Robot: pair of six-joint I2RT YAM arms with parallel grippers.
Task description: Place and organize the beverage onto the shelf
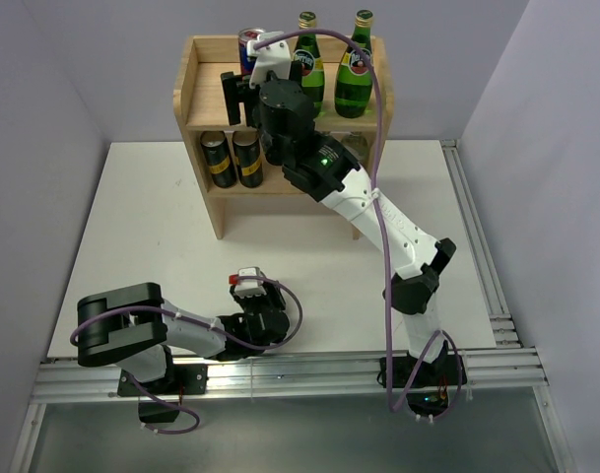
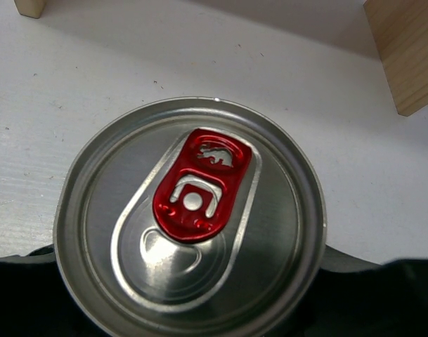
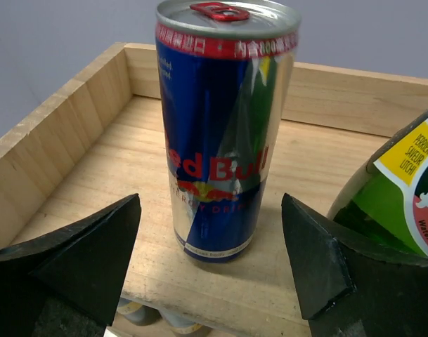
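The shelf [image 1: 189, 91] stands at the back of the table. On its top tier are two green bottles [image 1: 356, 74] and one blue-and-silver can [image 1: 250, 41]. Two black-and-gold cans [image 1: 232, 158] sit on the lower tier. My right gripper [image 1: 237, 96] is open at the top tier. In the right wrist view the can [image 3: 217, 133] stands upright on the wood [image 3: 115, 175], with my right gripper [image 3: 211, 210] open on either side and not touching it. Near the front edge, my left gripper [image 1: 250, 301] is shut on a second can [image 2: 192, 225] with a silver lid and red tab.
A green bottle [image 3: 400, 189] stands close to the right finger [image 3: 319, 260]. The shelf's raised rim [image 3: 55, 130] runs along the left of the can. A shelf leg [image 2: 410, 56] stands ahead of the held can. White tabletop [image 1: 152, 246] lies between the shelf and the left arm.
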